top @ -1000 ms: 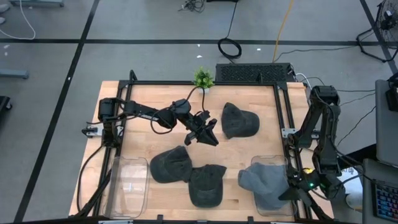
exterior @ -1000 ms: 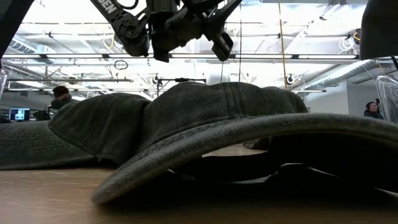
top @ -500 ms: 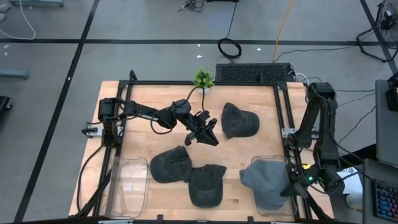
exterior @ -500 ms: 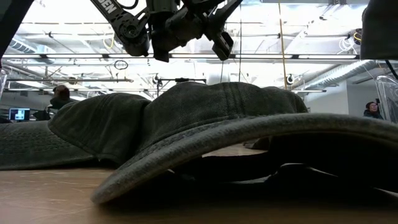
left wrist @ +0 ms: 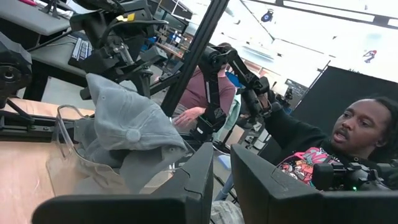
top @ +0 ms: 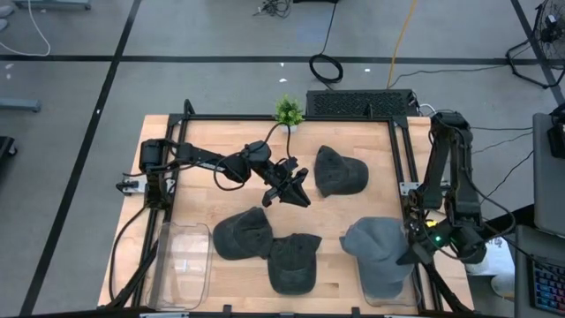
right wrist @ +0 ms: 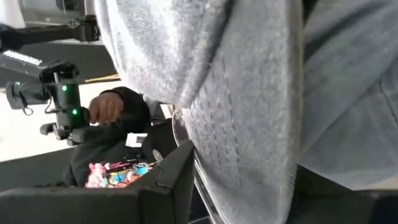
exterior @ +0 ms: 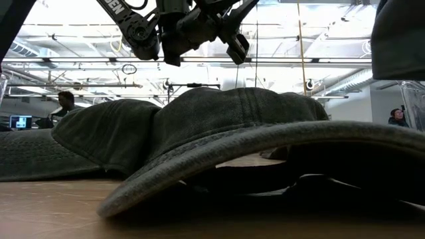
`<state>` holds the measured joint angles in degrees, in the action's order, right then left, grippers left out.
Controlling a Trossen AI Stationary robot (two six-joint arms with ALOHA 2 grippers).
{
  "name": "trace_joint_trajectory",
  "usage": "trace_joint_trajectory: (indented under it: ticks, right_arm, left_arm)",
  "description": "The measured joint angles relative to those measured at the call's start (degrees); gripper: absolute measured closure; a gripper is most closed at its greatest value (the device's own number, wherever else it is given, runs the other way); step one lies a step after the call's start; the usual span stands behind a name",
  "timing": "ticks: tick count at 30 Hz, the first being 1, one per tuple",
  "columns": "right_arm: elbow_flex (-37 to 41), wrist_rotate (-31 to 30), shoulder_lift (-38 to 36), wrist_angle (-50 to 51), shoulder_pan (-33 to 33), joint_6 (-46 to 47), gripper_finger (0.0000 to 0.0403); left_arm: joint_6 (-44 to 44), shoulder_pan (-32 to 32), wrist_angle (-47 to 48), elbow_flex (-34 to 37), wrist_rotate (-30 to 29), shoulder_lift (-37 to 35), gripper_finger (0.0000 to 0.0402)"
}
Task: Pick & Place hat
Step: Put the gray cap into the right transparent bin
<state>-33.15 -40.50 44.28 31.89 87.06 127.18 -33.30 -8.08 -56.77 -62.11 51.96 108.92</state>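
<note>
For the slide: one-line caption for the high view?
Right pincer holds a grey hat over the right bin; left pincer hovers mid-table near three dark hats.

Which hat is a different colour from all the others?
The light grey hat, over the clear bin at the table's right front, by the right gripper. The other three hats are dark charcoal.

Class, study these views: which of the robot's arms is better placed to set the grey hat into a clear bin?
The right. Its gripper holds the grey hat over the clear bin at the table's right corner. The left gripper hovers mid-table, holding nothing.
</note>
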Motion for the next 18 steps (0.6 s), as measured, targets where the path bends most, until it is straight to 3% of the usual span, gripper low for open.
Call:
trace_joint_trajectory:
  ticks: [4, 9, 11, 16, 18]
  right_arm:
    - [0.0, 0.3, 1.3, -2.8, -0.6, -6.2, 0.0273]
    - [0.0, 3.8, 1.2, -1.9, -0.6, -2.3, 0.0273]
    - [0.0, 2.4, 0.6, -1.9, -0.2, -7.3, 0.0273]
    - [0.1, -9.0, 0.4, -7.8, 0.4, -27.1, 0.0273]
    - [0.1, -10.0, 0.8, -10.3, 0.4, -33.0, 0.0273]
  left_arm:
    - [0.0, 0.0, 0.6, 0.0, 0.0, 0.0, 0.0339]
    - [0.6, 0.0, 2.8, 0.0, -0.7, 0.0, 0.0339]
    - [0.6, 0.1, 3.1, 0.0, -1.7, 0.0, 0.0339]
    - [0.6, 0.1, 3.2, 0.0, -2.0, 0.0, 0.0339]
    - [0.6, 0.1, 3.2, 0.0, -2.0, 0.0, 0.0339]
